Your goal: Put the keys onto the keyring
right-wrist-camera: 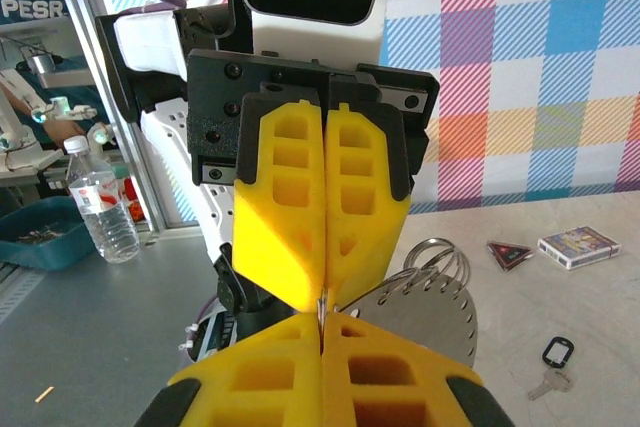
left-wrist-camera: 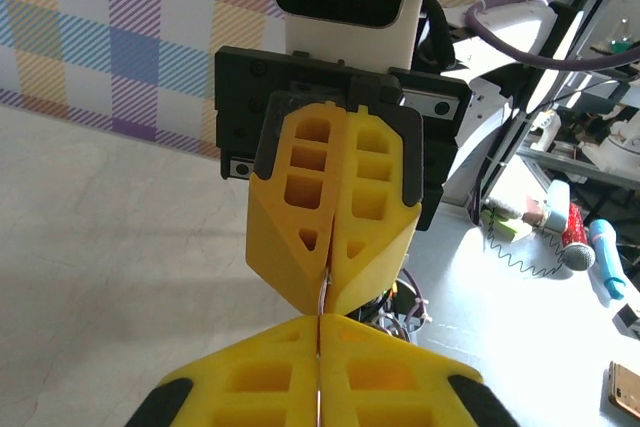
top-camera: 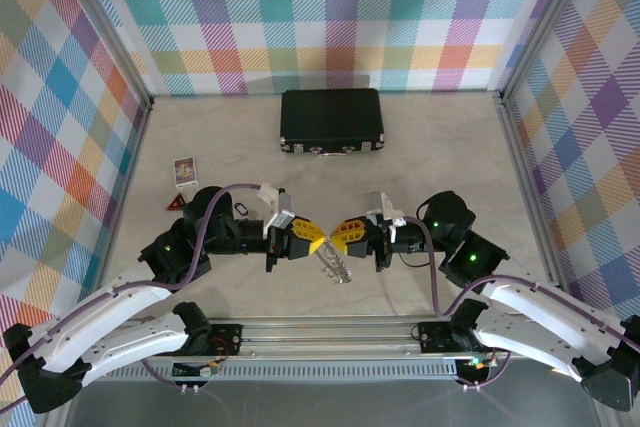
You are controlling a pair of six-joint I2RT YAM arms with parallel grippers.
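The keyring, a silvery plate with wire rings, hangs below the spot where my two grippers meet tip to tip, above the middle of the table. The left gripper (top-camera: 316,242) is shut, with a thin metal edge of the keyring pinched between its yellow fingers (left-wrist-camera: 260,377). The right gripper (top-camera: 337,234) is shut on the keyring from the other side. In the right wrist view the keyring's flat round plate shows just right of the right gripper (right-wrist-camera: 322,322), with wire loops on top. A key's tag, a small dark oval loop, lies on the table apart from both grippers, behind the left arm (top-camera: 243,208).
A black case (top-camera: 332,119) lies at the back centre. A card box (top-camera: 185,169) and a red triangle (top-camera: 175,205) sit at the left, near the key's tag. A single loose key (right-wrist-camera: 545,384) lies beside the tag. Plaid walls close three sides.
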